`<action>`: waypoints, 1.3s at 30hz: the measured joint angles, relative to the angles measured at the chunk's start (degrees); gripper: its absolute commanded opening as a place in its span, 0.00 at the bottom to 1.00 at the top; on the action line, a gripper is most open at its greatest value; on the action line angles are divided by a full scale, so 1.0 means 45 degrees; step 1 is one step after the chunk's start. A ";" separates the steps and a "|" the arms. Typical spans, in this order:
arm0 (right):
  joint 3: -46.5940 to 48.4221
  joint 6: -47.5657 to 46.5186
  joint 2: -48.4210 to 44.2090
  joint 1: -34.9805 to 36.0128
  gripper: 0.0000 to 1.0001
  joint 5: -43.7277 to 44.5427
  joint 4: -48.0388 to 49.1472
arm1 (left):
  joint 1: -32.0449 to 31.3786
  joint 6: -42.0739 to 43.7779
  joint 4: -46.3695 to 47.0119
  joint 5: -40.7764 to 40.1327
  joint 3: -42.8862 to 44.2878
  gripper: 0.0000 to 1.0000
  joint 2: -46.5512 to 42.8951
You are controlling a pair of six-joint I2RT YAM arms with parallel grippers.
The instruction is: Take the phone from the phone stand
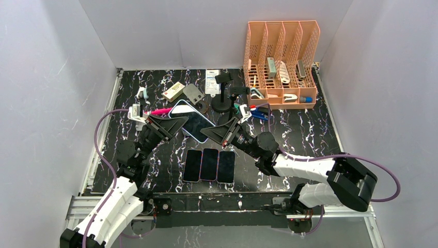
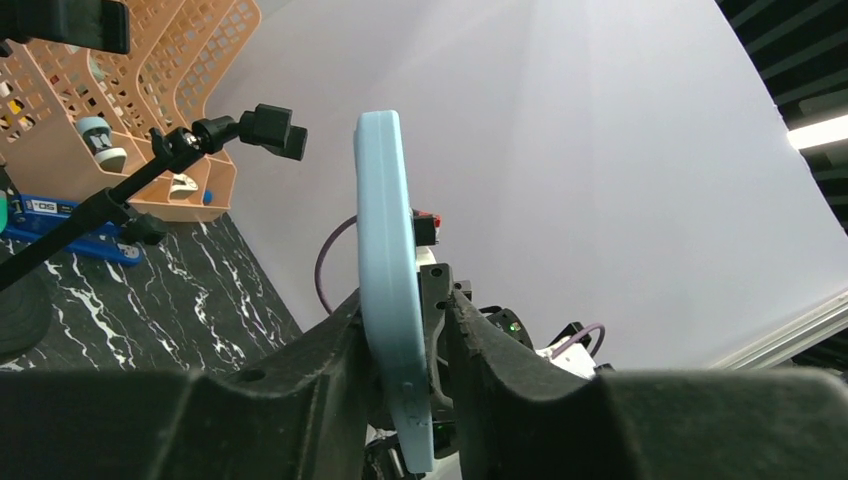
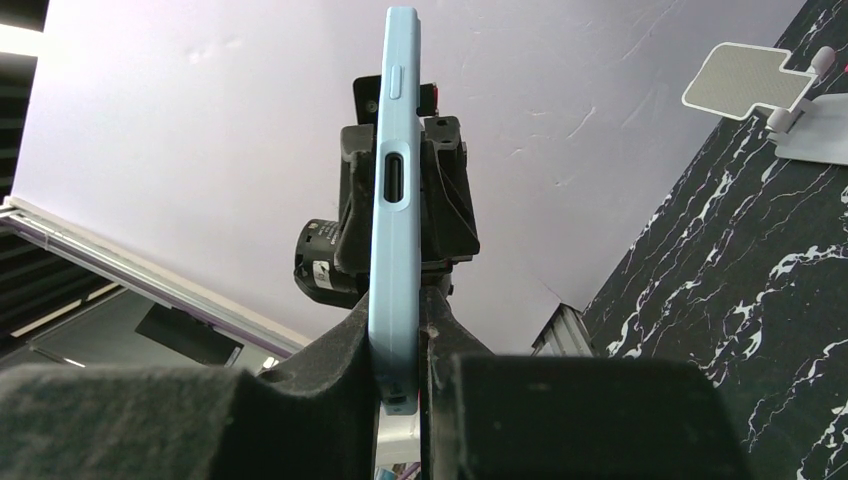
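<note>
A light-blue phone (image 1: 193, 123) with a dark screen hangs in the air above the middle of the table, in front of the black phone stand (image 1: 223, 98) and clear of it. My right gripper (image 1: 219, 132) is shut on the phone's right end; the right wrist view shows the phone (image 3: 393, 250) edge-on, pinched between both fingers of that gripper (image 3: 400, 330). My left gripper (image 1: 173, 126) straddles the phone's left end. In the left wrist view the phone (image 2: 385, 250) rests against one finger of that gripper (image 2: 405, 310), with a narrow gap at the other. The stand's arm (image 2: 150, 170) shows behind.
Three dark phones (image 1: 209, 165) lie side by side near the front edge. An orange desk organiser (image 1: 281, 67) stands at the back right. Small items, a blue tool (image 1: 261, 114) among them, lie around the stand's base. A white holder (image 3: 745, 80) sits on the left side of the table.
</note>
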 measured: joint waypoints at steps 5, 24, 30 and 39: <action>0.0010 -0.0068 0.0024 0.0063 0.01 0.0015 0.0039 | -0.0005 -0.0024 0.0015 -0.0005 -0.0034 0.20 0.0087; 0.0248 -0.1331 -0.1438 0.0204 0.92 -0.0481 -0.2667 | -0.0087 -0.0005 -0.0141 0.0243 -0.0442 0.00 0.0136; 0.0554 -0.2361 -0.3371 0.0170 0.99 -0.0792 -0.5829 | -0.0087 -0.0112 -0.0209 0.0631 -0.0437 0.00 0.0155; 0.1180 -0.4537 -0.6577 -0.0801 0.97 -0.2506 -1.1550 | -0.0277 -0.0573 -0.0214 0.3434 -0.0340 0.00 0.0340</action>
